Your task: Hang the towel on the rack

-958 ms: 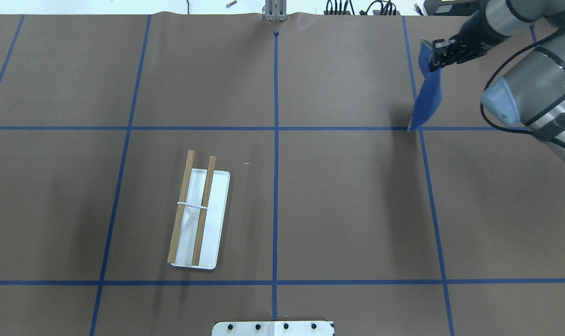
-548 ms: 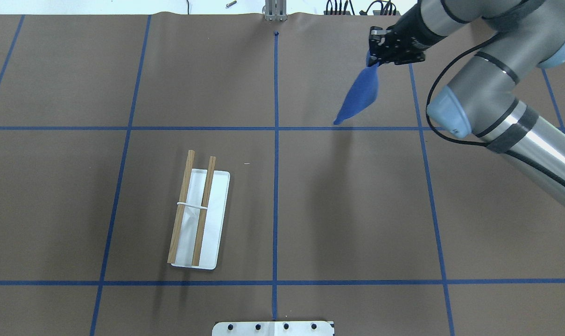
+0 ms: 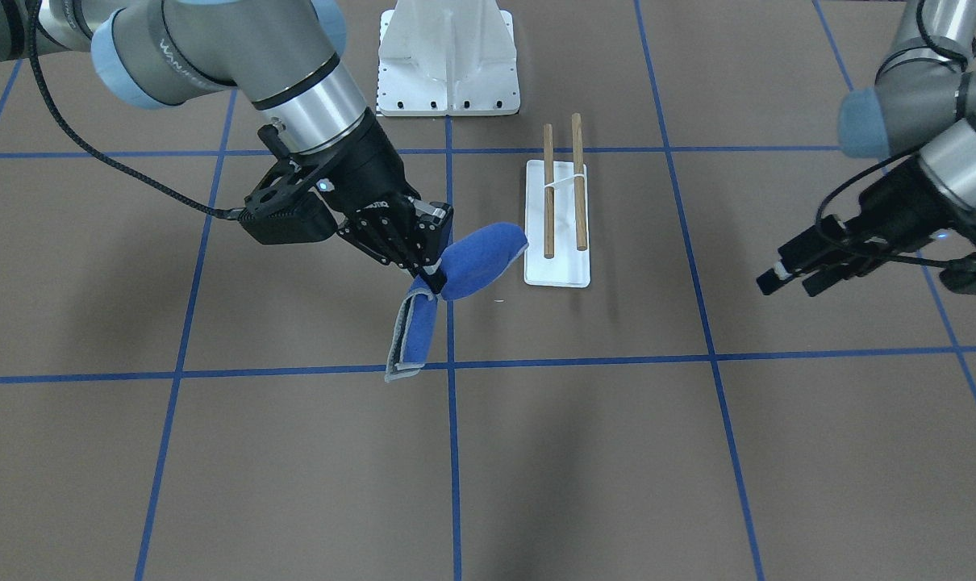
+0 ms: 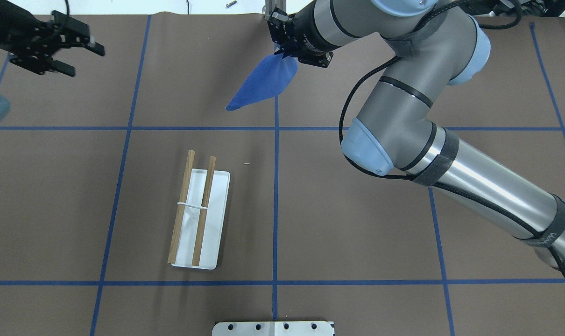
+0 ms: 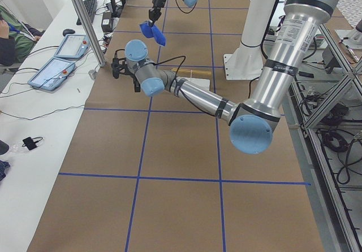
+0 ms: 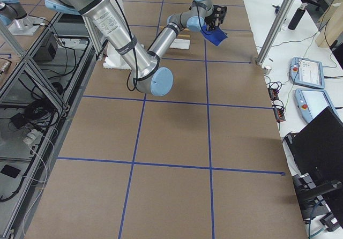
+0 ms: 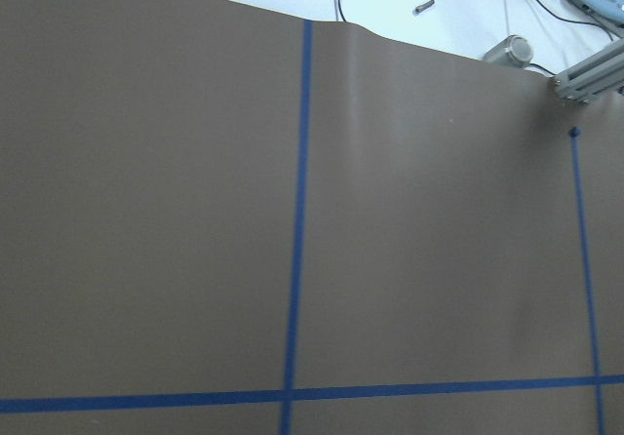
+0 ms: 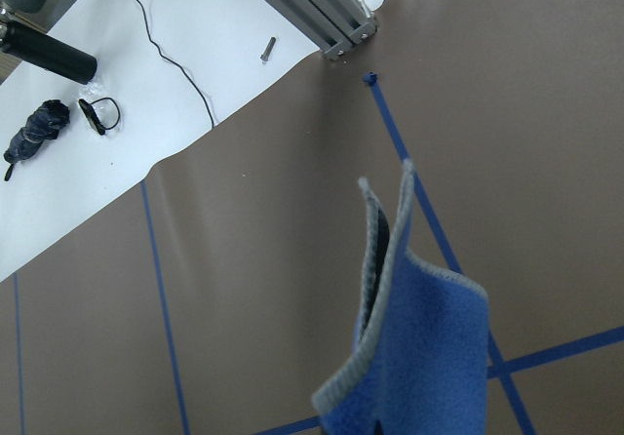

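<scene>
Brown worktop (image 4: 348, 224) gridded with blue tape, with the rack (image 4: 207, 191) set on the robot's left half. Right claw (image 4: 283, 52) clamped on the middle of the towel (image 4: 264, 84), leaving the cloth drooping loosely folded below the grip, aloft beyond the rack's far end and not yet over the rods. Looks held high so as to clear them before draping. Left claw (image 4: 84, 60) spread and empty, well apart from the rack, seemingly waiting to catch a loose edge.
</scene>
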